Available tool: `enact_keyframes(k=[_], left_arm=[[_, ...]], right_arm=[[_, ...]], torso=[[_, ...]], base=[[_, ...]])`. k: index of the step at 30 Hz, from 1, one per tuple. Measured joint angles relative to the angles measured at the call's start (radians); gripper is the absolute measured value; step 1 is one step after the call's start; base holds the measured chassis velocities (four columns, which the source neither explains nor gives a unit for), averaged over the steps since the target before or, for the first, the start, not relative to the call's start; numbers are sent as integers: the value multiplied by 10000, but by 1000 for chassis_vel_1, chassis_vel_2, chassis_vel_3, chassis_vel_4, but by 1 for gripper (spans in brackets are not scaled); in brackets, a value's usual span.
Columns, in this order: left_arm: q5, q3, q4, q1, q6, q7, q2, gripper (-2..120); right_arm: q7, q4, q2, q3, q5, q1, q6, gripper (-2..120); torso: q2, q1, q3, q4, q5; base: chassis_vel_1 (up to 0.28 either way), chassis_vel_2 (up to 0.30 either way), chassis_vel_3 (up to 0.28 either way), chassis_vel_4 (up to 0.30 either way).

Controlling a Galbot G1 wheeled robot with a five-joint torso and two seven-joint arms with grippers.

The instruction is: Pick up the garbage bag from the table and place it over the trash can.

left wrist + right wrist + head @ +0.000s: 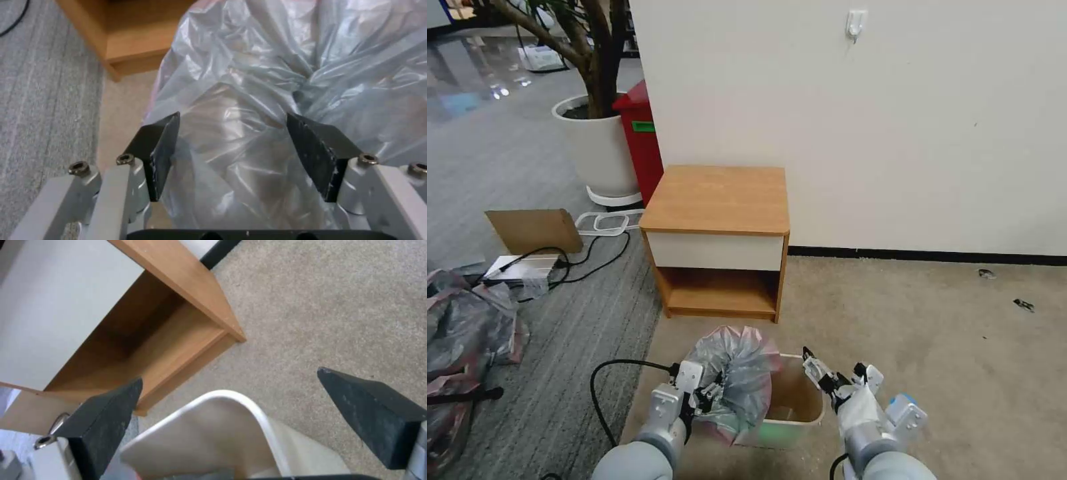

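The garbage bag (740, 373), crinkly translucent grey with a pinkish edge, bulges up over the left part of the cream trash can (817, 408) on the floor in front of the table (717, 197). My left gripper (710, 395) is against the bag's left side. In the left wrist view that left gripper (236, 150) is open, with the garbage bag (249, 83) billowing between its dark pads (155, 150). My right gripper (832, 373) is open over the can's right rim. In the right wrist view the right gripper (231, 403) stands wide apart above the trash can's rim (249, 403) and holds nothing. The tabletop is bare.
A big white plant pot (597, 147) and a tall red bin (644, 140) stand left of the table by the wall. On the left floor lie a heap of grey-pink bags (467, 333), cardboard (534, 230) and cables (580, 260). Open beige carpet (960, 347) lies to the right.
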Motion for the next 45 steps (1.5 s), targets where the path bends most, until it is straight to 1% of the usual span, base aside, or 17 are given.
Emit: enact_keyframes(k=[8, 15, 17, 18, 20, 23, 24, 27, 28, 30, 31, 32, 33, 34, 35, 37, 45], left_arm=[[3, 85, 451, -177, -28, -172, -167, 69], [11, 195, 760, -336, -102, -175, -185, 69], [20, 242, 831, -384, -119, -171, -210, 65], [22, 263, 850, -401, -105, -137, -232, 58], [22, 271, 853, -404, -97, -119, -238, 57], [24, 301, 883, -406, -97, 34, -289, 43], [24, 301, 883, -406, -97, 34, -289, 43], [85, 293, 893, -378, -649, 208, -311, 28], [85, 293, 893, -378, -649, 208, -311, 28], [251, 207, 887, -322, -993, 413, -309, 21], [352, 113, 849, -253, -1288, 573, -302, 14], [352, 113, 849, -253, -1288, 573, -302, 14], [411, 27, 791, -182, -1545, 708, -299, 10], [411, 27, 791, -182, -1545, 708, -299, 10], [524, -151, 724, -76, -1952, 946, -298, 9], [605, -312, 674, -4, -2248, 1160, -306, 9], [631, -600, 492, 78, -2675, 1610, -310, 9]], right_arm=[[-25, 7, -43, 131, 15, -12, -3, 100], [-32, 7, -9, 218, 25, -54, -3, 100], [-40, 13, -3, 251, 28, -71, -3, 100], [-48, 24, -4, 285, 29, -75, -3, 100], [-53, 29, -6, 296, 29, -74, -3, 100], [-192, 74, -23, 312, 14, -58, -17, 100], [-192, 74, -23, 312, 14, -58, -17, 100], [-515, 192, -108, 167, -57, -52, -388, 100], [-515, 192, -108, 167, -57, -52, -388, 100], [-845, 279, -139, 115, -76, -71, -763, 100], [-1252, 306, -148, 100, -74, -103, -1030, 100], [-1252, 306, -148, 100, -74, -103, -1030, 100], [-1583, 306, -149, 89, -72, -138, -1190, 100], [-1583, 306, -149, 89, -72, -138, -1190, 100], [-2013, 330, -140, 53, -66, -184, -1328, 100], [-2339, 411, -137, 0, -46, -198, -1408, 100], [-3257, 521, -271, -50, 9, -102, -1480, 100]], torso=[[0, 0, 0, 0, 0], [0, 0, 0, 0, 0], [0, 0, 0, 0, -1], [0, 0, 0, 0, 0], [0, 0, 0, 0, 0], [0, 0, 0, 0, 0], [0, 0, 0, 0, 0], [0, 0, 0, 0, -1], [0, 0, 0, 0, -1], [0, 0, 0, 0, -1], [0, 0, 0, 0, -2], [0, 0, 0, 0, -2], [0, 0, 0, -1, -2], [0, 0, 0, -1, -2], [0, 0, 0, 0, -1], [0, 0, 0, 0, -1], [0, 0, 0, 0, -2]], base=[[0, 0, 0, 0], [0, 0, 0, 0], [0, 0, 0, 0], [0, 0, 0, 0], [0, 0, 0, 0], [0, 0, 0, 0], [0, 0, 0, 0], [0, 0, 0, 0], [0, 0, 0, 0], [0, 0, 0, 0], [0, 0, 0, 0], [0, 0, 0, 0], [0, 0, 0, 0], [0, 0, 0, 0], [0, 0, 0, 0], [0, 0, 0, 0], [0, 0, 0, 0]])
